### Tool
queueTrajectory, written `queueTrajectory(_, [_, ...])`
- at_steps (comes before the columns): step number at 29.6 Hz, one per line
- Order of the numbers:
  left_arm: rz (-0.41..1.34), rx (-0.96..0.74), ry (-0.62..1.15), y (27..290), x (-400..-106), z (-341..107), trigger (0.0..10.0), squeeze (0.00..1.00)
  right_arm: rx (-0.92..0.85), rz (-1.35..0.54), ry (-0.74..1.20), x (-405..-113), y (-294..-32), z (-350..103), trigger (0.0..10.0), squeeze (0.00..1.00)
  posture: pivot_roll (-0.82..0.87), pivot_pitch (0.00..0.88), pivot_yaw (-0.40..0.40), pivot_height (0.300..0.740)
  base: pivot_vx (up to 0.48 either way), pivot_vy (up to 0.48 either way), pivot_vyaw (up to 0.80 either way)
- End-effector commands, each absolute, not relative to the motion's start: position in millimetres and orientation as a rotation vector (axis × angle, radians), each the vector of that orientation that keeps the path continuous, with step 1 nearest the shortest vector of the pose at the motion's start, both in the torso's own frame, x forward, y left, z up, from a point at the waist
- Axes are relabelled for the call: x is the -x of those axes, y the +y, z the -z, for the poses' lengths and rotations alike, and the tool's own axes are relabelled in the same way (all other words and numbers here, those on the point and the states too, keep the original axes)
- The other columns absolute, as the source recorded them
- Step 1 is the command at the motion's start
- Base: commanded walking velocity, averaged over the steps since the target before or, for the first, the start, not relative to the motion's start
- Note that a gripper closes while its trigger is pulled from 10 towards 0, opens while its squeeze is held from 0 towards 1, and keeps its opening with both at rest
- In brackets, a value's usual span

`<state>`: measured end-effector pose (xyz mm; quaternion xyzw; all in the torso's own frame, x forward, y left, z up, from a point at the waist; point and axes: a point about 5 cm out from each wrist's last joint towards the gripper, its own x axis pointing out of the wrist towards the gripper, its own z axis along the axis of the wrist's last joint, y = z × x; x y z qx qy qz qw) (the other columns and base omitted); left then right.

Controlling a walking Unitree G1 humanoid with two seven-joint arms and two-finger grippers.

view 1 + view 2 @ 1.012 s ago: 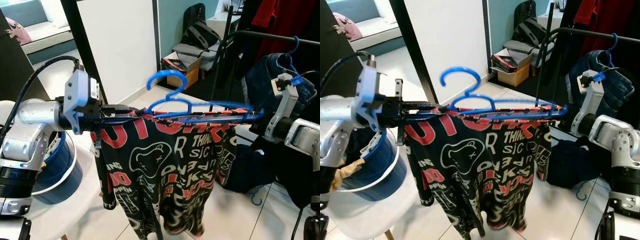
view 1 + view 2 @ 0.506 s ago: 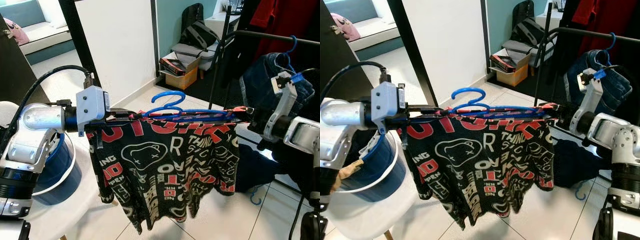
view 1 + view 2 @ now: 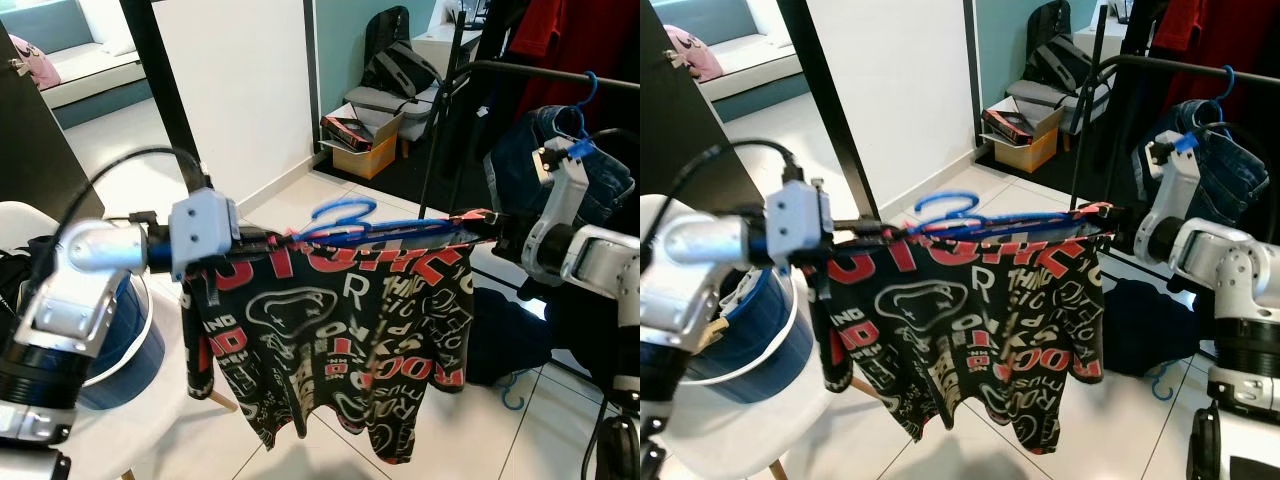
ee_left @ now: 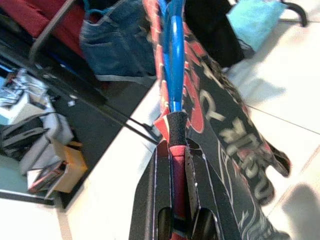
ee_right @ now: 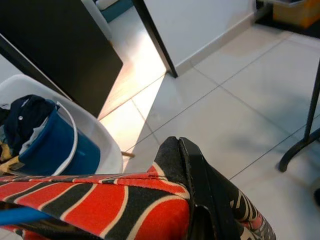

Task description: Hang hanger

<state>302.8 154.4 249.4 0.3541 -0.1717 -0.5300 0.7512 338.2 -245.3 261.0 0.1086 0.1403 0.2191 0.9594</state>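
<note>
A blue plastic hanger (image 3: 345, 212) carries a black shirt (image 3: 340, 320) printed with red and white lettering. It stretches nearly level between my two arms, its hook lying almost flat. My left gripper (image 3: 262, 240) is shut on the hanger's left end; the left wrist view shows the fingers (image 4: 159, 170) clamped on the blue bar (image 4: 175, 60) and the cloth. At the right end my right gripper (image 3: 497, 225) is shut on the shirt's shoulder (image 5: 100, 200). The black clothes rail (image 3: 560, 72) runs above and behind my right arm.
Jeans (image 3: 520, 160) on another blue hanger and a red garment (image 3: 570, 30) hang on the rail. A blue basket (image 3: 130, 350) of clothes sits on a white chair (image 3: 110, 420) at my left. A cardboard box (image 3: 360, 150) and a backpack (image 3: 385, 60) stand by the far wall.
The hanger's hook has tipped from upright to almost flat. My left arm has come down a little, and the shirt has moved with it. Both grippers keep their hold.
</note>
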Motion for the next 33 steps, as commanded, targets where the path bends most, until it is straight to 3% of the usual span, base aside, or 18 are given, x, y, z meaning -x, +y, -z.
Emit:
queueTrajectory(1, [1.162, -0.810, -0.368, 131.1, -305.5, -239.5, 6.5, 0.00, -0.155, -0.663, 0.261, -344.2, -199.4, -280.5, 0.0, 0.00, -0.09, 0.000, 0.046, 0.740, 0.000, 0.000, 0.00])
queueTrajectory(9, [1.088, -0.837, -0.317, 137.3, -311.8, -231.0, 6.0, 0.00, -0.097, -0.700, 0.270, -346.0, -191.6, -285.0, 0.0, 0.00, -0.09, 0.000, 0.035, 0.740, 0.000, 0.000, 0.00])
queueTrajectory(10, [1.034, -0.866, -0.271, 154.0, -313.6, -232.6, 5.9, 0.00, -0.032, -0.665, 0.304, -346.4, -198.0, -276.9, 0.0, 0.00, -0.08, 0.000, 0.031, 0.740, 0.000, 0.000, 0.00])
queueTrajectory(14, [0.983, -0.901, -0.222, 169.0, -315.9, -234.9, 5.7, 0.00, 0.068, -0.620, 0.337, -346.4, -205.9, -266.8, 0.0, 0.00, -0.08, 0.000, 0.031, 0.740, 0.000, 0.000, 0.00])
queueTrajectory(25, [1.005, -0.933, -0.095, 188.0, -313.4, -237.5, 5.4, 0.00, 0.190, -0.578, 0.354, -349.1, -211.6, -257.2, 0.0, 0.00, -0.08, 0.000, 0.028, 0.740, 0.000, 0.000, 0.00])
queueTrajectory(30, [1.062, -0.946, -0.077, 182.7, -309.6, -235.1, 5.8, 0.00, 0.179, -0.586, 0.336, -350.6, -209.5, -260.3, 0.0, 0.00, -0.08, 0.000, 0.031, 0.740, 0.000, 0.000, 0.00])
queueTrajectory(33, [1.112, -0.919, -0.078, 161.8, -308.4, -222.8, 6.9, 0.00, 0.106, -0.669, 0.304, -349.0, -191.8, -266.5, 0.0, 0.00, -0.08, 0.000, 0.033, 0.740, 0.000, 0.000, 0.00])
